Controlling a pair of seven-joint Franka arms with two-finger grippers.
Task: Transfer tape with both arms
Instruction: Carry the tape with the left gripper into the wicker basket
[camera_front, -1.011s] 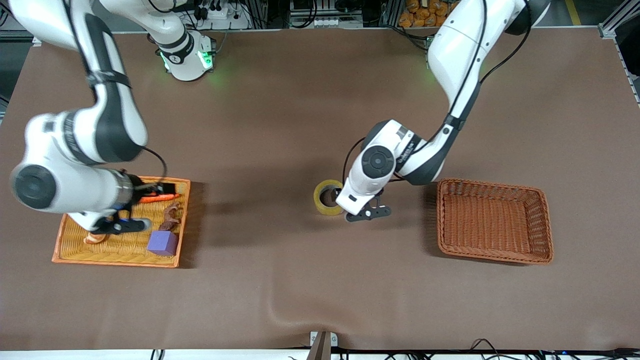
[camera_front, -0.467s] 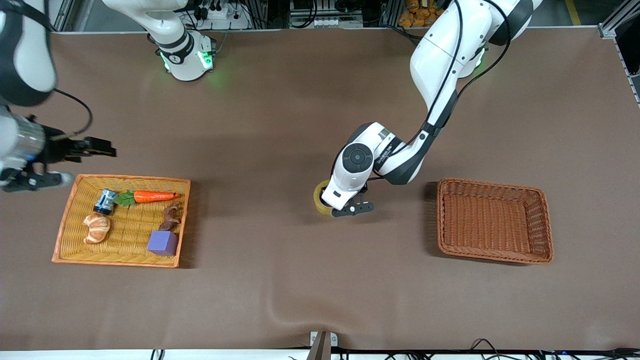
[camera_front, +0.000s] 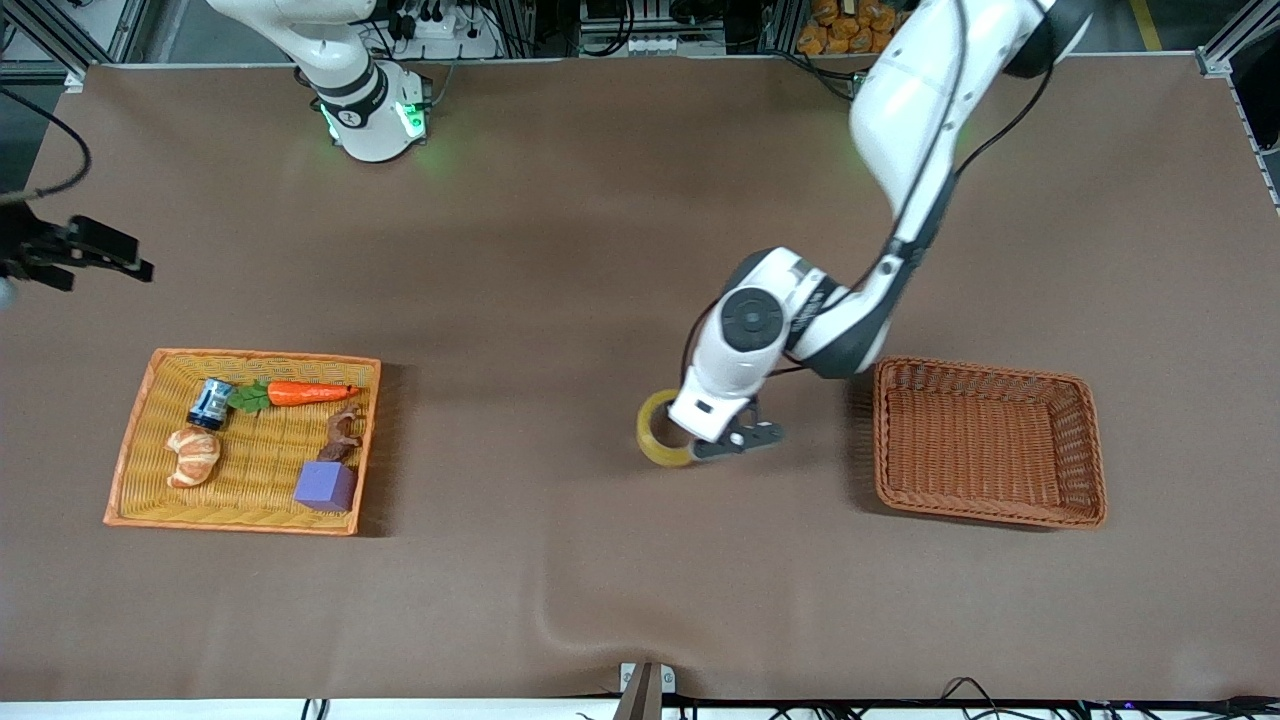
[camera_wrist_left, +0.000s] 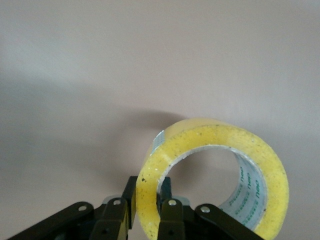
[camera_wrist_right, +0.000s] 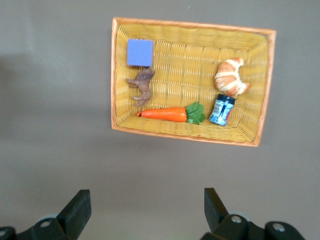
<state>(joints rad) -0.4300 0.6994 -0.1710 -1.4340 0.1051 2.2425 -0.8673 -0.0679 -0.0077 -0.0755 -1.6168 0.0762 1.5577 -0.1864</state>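
Note:
The tape (camera_front: 658, 436), a yellowish ring with a grey core, is held with its hole facing up near the table's middle. My left gripper (camera_front: 722, 437) is shut on the tape's wall. In the left wrist view the tape (camera_wrist_left: 215, 150) has one finger (camera_wrist_left: 170, 215) inside the ring and one outside, gripper (camera_wrist_left: 147, 212). I cannot tell whether the tape touches the table. My right gripper (camera_wrist_right: 145, 207) is open and empty, high over bare table beside the yellow basket (camera_wrist_right: 190, 137). In the front view only a dark part of its hand (camera_front: 85, 255) shows.
An empty brown wicker basket (camera_front: 985, 368) sits beside the tape toward the left arm's end. The yellow basket (camera_front: 240, 525) at the right arm's end holds a croissant (camera_front: 193, 457), carrot (camera_front: 305, 393), can (camera_front: 210, 403), purple block (camera_front: 325, 485) and brown figure (camera_front: 342, 432).
The left gripper closed in on the tape and moved with it a little toward the front camera and the brown basket. The right arm rose off the yellow basket and drew back to the table's edge.

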